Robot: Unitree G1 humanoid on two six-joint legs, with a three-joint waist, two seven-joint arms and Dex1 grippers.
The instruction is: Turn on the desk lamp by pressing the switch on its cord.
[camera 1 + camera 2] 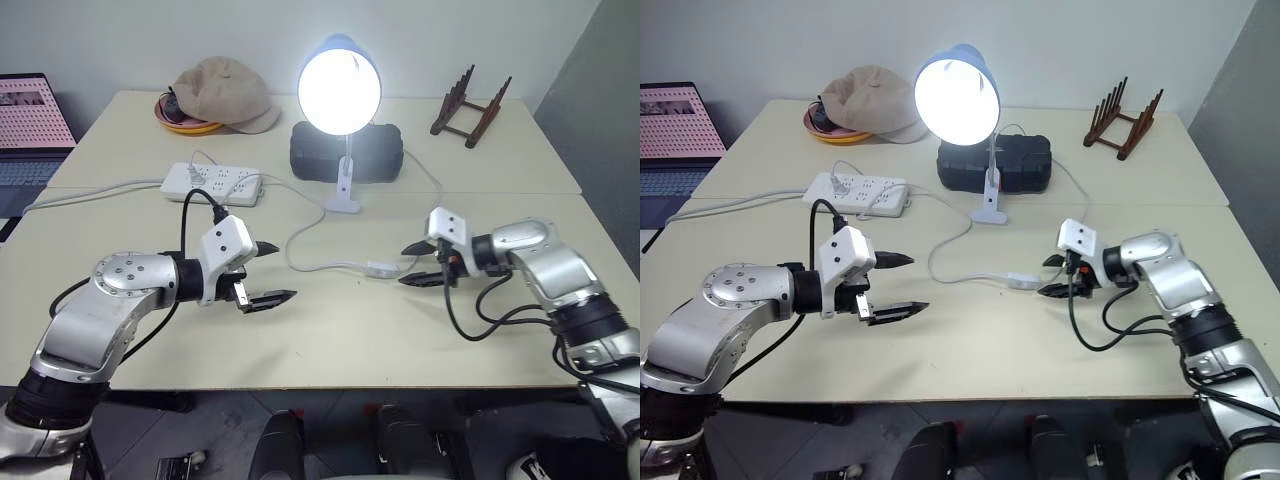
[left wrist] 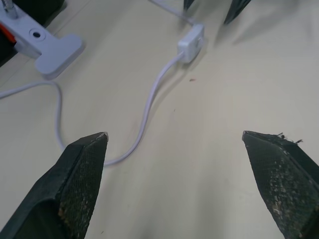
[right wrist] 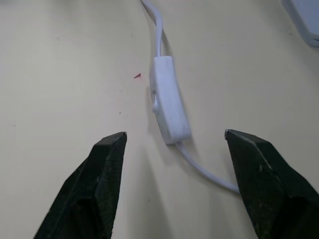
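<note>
The desk lamp (image 1: 340,90), with a light-blue shade on a white clip base (image 1: 343,203), stands mid-table and its bulb glows brightly. Its thin white cord (image 1: 300,240) loops forward to the small white switch (image 1: 379,268), which lies flat on the table. My right gripper (image 1: 402,266) is open just right of the switch, with its tips a little short of it and nothing between them. In the right wrist view the switch (image 3: 168,102) lies just ahead of the spread fingers. My left gripper (image 1: 285,270) is open and empty, further away on the left and pointing toward the switch (image 2: 191,43).
A white power strip (image 1: 212,183) lies behind my left arm. A black box (image 1: 346,150) sits behind the lamp. At the back are a beige cap (image 1: 225,92) over an orange dish, a wooden rack (image 1: 470,108) and a laptop (image 1: 30,125) at far left.
</note>
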